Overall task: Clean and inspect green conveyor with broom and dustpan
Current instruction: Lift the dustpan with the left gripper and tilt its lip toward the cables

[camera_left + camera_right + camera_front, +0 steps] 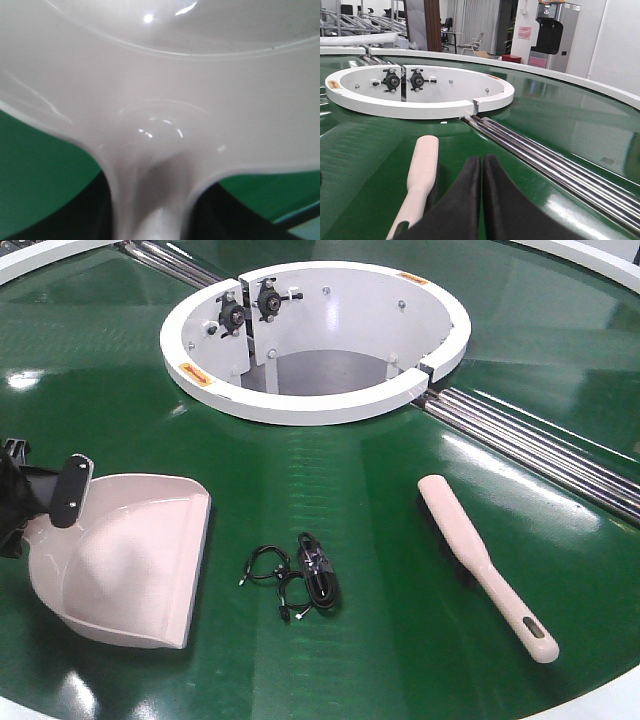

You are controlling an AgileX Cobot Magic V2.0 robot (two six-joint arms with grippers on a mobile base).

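Left fingers [68,490] clenched on the back end of the dustpan [125,570], whose handle runs between them in the wrist view. The pan is at the left edge of the conveyor [380,540], lip facing right. Right fingers [462,205] are pressed together, grasping nothing, well above the belt and clear of the broom [485,565]. The broom lies flat right of centre, head toward the white ring [200,380], well apart from the dustpan. A black cable bundle [305,575] lies between them. Steel rollers [540,440] run out from the ring.
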